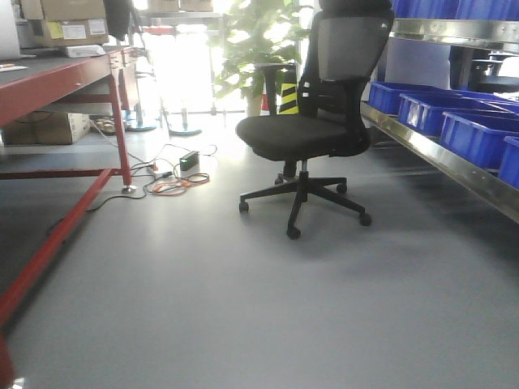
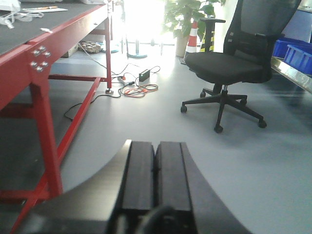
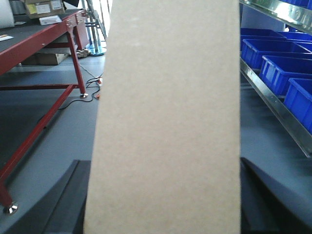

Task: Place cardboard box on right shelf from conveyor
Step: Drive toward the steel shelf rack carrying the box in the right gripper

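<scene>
The plain tan cardboard box [image 3: 165, 112] fills the middle of the right wrist view, rising from bottom to top. My right gripper [image 3: 163, 163] is shut on it, with a dark finger showing at each side of the box's lower end. The right shelf [image 3: 273, 100], a steel rack with a shiny front lip, runs along the right side; the same right shelf [image 1: 438, 154] shows in the front view. In the left wrist view my left gripper [image 2: 155, 144] is shut with its pads together and nothing between them, hanging over the grey floor. The conveyor is out of view.
A red-framed table [image 1: 57, 81] with labelled cartons stands on the left. A black office chair [image 1: 316, 130] sits mid-floor ahead, with cables [image 1: 174, 178] on the floor beside it. Blue bins [image 1: 474, 134] line the shelf. A plant and a striped cone stand behind.
</scene>
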